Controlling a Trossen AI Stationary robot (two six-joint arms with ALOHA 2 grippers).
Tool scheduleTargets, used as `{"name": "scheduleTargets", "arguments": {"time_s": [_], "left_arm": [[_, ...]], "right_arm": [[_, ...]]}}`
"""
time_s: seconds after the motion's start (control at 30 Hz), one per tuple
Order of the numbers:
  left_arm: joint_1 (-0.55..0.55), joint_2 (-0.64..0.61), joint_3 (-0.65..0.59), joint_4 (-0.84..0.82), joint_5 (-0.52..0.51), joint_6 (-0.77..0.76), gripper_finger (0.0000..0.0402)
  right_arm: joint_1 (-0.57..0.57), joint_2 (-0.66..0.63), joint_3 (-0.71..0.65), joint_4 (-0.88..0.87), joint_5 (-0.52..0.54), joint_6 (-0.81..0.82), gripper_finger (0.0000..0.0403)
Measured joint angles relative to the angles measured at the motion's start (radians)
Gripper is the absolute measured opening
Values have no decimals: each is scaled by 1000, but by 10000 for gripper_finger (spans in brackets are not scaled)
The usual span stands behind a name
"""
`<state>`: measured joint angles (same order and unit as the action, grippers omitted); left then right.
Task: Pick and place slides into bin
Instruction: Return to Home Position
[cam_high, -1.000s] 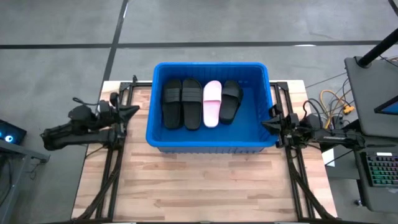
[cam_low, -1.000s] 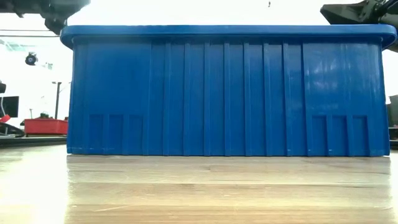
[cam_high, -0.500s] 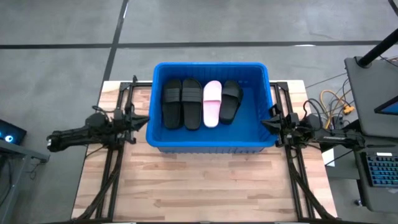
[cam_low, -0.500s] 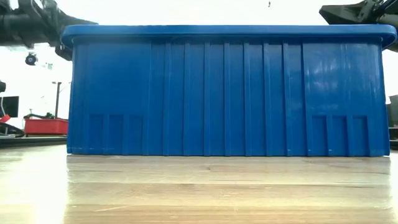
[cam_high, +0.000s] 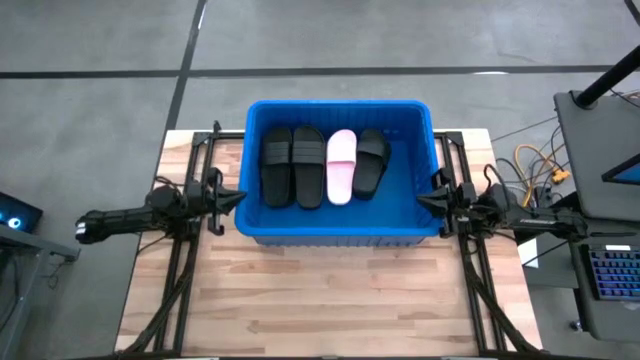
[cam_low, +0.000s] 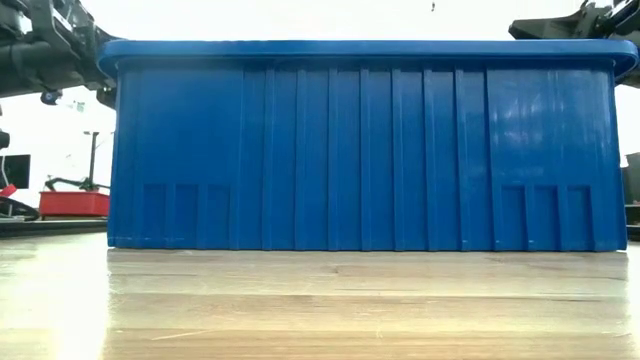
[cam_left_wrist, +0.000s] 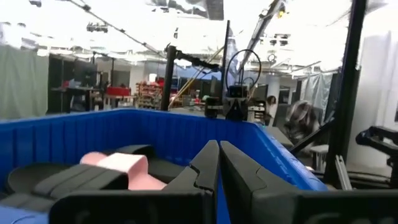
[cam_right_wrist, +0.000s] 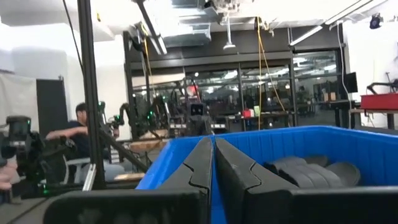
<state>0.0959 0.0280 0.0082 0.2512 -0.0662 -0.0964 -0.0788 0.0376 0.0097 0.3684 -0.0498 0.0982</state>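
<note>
The blue bin (cam_high: 340, 237) stands on the far half of the wooden table. Inside it lie three black slides (cam_high: 277, 167) (cam_high: 308, 167) (cam_high: 371, 162) and one pink slide (cam_high: 342, 166), side by side on the bin's floor. My left gripper (cam_high: 240, 197) is shut and hovers at the bin's left rim, pointing toward the bin; its wrist view shows the shut fingers (cam_left_wrist: 219, 144) above the slides (cam_left_wrist: 118, 165). My right gripper (cam_high: 419, 199) is shut at the bin's right rim, pointing inward (cam_right_wrist: 213, 140). Neither holds anything.
The near half of the table (cam_high: 320, 300) is bare wood. Black arm frames (cam_high: 185, 260) (cam_high: 480, 270) run along both sides. A desk with a keyboard (cam_high: 610, 270) and cables (cam_high: 535, 165) stands off the table's right edge. A person (cam_right_wrist: 78, 124) sits in the room beyond.
My left gripper has come down from a raised pose, moved toward the bin's left rim and levelled out, staying shut. The right arm and the slides have kept still.
</note>
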Motion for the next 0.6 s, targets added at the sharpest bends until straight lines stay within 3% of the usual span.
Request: {"name": "scheduleTargets", "arguments": {"time_s": [0.6], "left_arm": [[0, 11, 0, -1, 10, 30, 0]], "right_arm": [[0, 10, 7, -46, -1, -25, 9]]}}
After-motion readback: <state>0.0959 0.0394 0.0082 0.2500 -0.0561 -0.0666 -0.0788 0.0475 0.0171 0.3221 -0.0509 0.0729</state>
